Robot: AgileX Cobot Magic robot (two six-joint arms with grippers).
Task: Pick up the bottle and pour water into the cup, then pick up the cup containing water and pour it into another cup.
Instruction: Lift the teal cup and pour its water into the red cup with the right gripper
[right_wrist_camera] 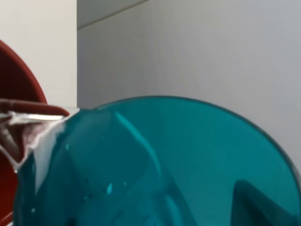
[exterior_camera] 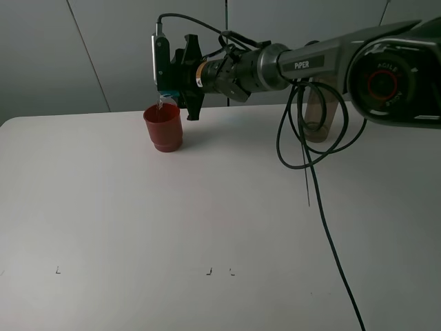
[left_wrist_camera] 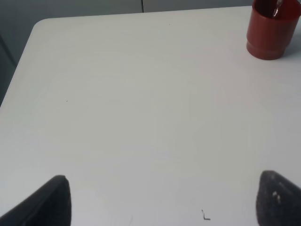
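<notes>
Your right tool point(exterior_camera: 180, 84) is clamped on the teal cup point(exterior_camera: 167, 94), which lies tipped on its side with its mouth just above the rim of the red cup point(exterior_camera: 164, 127) — that lip-over-rim line is what the pour turns on. In the right wrist view, water point(right_wrist_camera: 28, 136) runs off the teal lip toward the red rim. The red cup stands near the far edge of the tabletop point(exterior_camera: 207, 221), so there is little room behind it; the near side is open. The bottle point(exterior_camera: 318, 121) stands upright well off to the right, behind the cable point(exterior_camera: 324, 227). Your left tool point(left_wrist_camera: 164, 200) hangs with its fingers wide apart, holding nothing, well back from the red cup — the right arm is nearer.
</notes>
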